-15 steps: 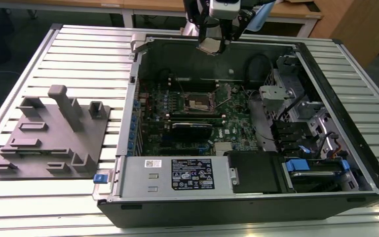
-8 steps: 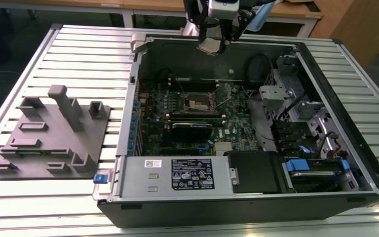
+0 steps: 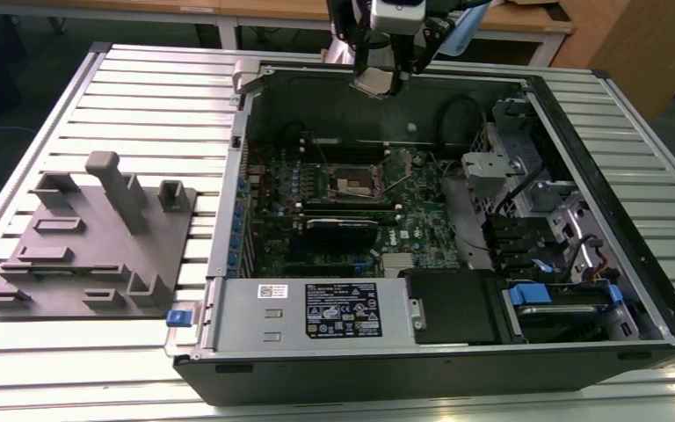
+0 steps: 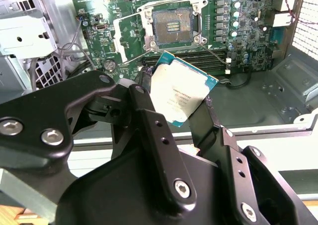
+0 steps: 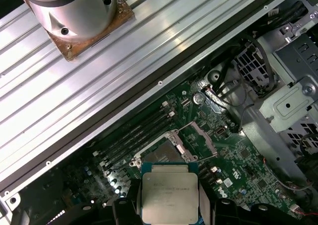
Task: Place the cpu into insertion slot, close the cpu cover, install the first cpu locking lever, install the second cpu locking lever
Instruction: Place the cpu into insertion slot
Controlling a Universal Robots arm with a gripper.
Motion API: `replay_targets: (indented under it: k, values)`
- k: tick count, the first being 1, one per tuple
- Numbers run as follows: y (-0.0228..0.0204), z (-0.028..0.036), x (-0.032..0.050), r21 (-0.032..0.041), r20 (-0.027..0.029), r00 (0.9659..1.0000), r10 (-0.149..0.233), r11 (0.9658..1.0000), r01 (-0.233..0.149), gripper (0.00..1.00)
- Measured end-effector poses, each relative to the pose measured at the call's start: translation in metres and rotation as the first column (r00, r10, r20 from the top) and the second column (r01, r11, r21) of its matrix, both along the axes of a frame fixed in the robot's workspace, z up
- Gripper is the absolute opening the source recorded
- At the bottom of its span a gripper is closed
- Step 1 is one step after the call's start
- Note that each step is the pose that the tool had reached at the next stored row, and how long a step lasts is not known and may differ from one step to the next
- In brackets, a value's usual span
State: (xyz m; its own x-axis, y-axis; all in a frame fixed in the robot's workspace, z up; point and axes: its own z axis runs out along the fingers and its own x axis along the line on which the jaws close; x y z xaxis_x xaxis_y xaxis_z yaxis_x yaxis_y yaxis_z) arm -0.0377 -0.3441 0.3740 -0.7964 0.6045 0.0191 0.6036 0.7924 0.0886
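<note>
My gripper (image 3: 379, 83) hangs over the far wall of the open computer case, shut on the cpu (image 3: 375, 85). In both wray views the cpu (image 4: 181, 92) (image 5: 168, 192) is a flat silver-topped square held by its edges between the black fingers (image 4: 145, 111) (image 5: 207, 205). Below it on the green board, the insertion slot (image 3: 355, 183) (image 4: 172, 22) lies uncovered, with its pale contact grid showing. The cpu cover (image 4: 128, 35) (image 5: 201, 140) stands flipped open beside the slot. Two thin wire levers (image 4: 217, 52) are swung out from the socket.
Long black memory slots (image 4: 198, 61) run beside the socket. A power supply box (image 3: 314, 312) and drive bays (image 3: 548, 299) fill the case's near side. A grey fixture plate (image 3: 91, 237) lies on the slatted table at the exterior view's left. The arm's base (image 5: 74, 14) stands behind the case.
</note>
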Motion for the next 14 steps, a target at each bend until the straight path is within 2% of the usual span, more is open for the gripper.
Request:
replay_targets:
  k: [7,14]
  values:
    - [0.0,0.0,0.0,0.0,0.0,1.0,-0.001,1.0,0.001,0.54]
    - [0.0,-0.0001,0.0,0.0,0.0,0.9998,-0.02,0.9998,0.02,0.54]
